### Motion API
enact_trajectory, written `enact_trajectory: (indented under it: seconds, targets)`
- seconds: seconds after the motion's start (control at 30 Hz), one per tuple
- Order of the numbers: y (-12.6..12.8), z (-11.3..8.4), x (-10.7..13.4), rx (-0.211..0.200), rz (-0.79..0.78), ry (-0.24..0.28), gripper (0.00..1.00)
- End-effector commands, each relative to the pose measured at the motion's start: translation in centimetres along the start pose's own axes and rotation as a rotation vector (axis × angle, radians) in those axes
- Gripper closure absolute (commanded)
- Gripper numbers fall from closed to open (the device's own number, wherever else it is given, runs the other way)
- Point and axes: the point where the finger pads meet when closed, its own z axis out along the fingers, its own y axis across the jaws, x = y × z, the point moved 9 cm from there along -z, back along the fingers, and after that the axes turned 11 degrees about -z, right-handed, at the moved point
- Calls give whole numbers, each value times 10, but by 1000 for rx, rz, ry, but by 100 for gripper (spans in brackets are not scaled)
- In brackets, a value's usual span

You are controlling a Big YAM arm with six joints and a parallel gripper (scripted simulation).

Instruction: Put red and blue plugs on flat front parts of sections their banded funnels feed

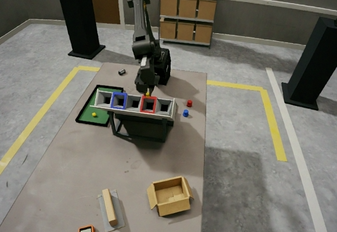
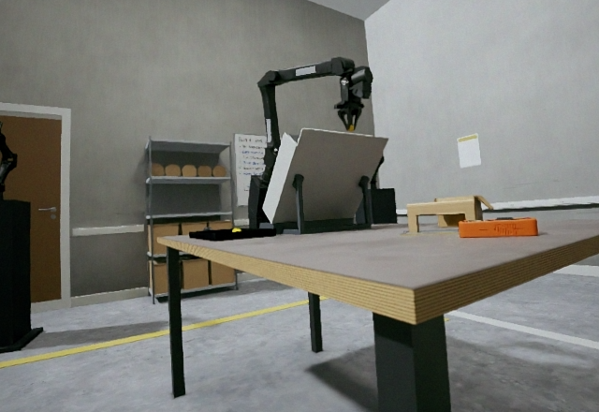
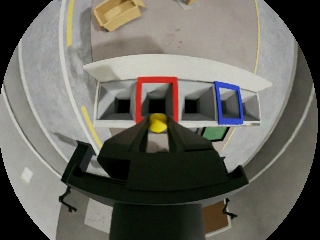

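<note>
Marble point(image 1: 147, 94) point(image 2: 351, 127) point(image 3: 158, 123), yellow | pinched in pincer point(image 1: 147, 92) point(image 2: 351, 126) point(image 3: 158, 120) | just beside red-banded funnel point(image 1: 148, 104) point(image 3: 157, 102) | plugs point(image 1: 189, 103) point(image 1: 185, 113) on table point(image 1: 163, 158) point(image 2: 338, 257) point(image 3: 150, 45)

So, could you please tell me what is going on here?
The robot arm's jaws are shut on a yellow marble, held by the edge of the red-banded funnel. Another marble lies in the green tray. The red plug and blue plug stand on the table, not yet placed.
</note>
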Motion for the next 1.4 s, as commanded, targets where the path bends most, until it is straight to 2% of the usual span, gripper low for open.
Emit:
enact_trajectory:
  seconds: [0.0,0.53,0.57,0.63,0.77,0.8,0.83,1.0,1.03,1.1,1.17,1.37]
  targets:
    - [-5,-14,-16,0,5,-32,100]
    - [-6,-13,-18,0,8,-45,100]
    - [-6,-8,-17,1,9,-44,100]
    - [-3,13,-6,4,0,4,100]
    - [-3,17,-6,4,-1,4,100]
    - [-1,14,-10,0,0,-10,100]
    - [-1,22,-7,1,-3,3,100]
    - [-3,32,-8,4,1,3,100]
    - [-3,26,-13,2,3,-16,100]
    - [0,31,-10,0,-2,-5,100]
    - [-2,21,-8,0,2,-20,100]
    - [-3,19,-8,0,2,-20,100]
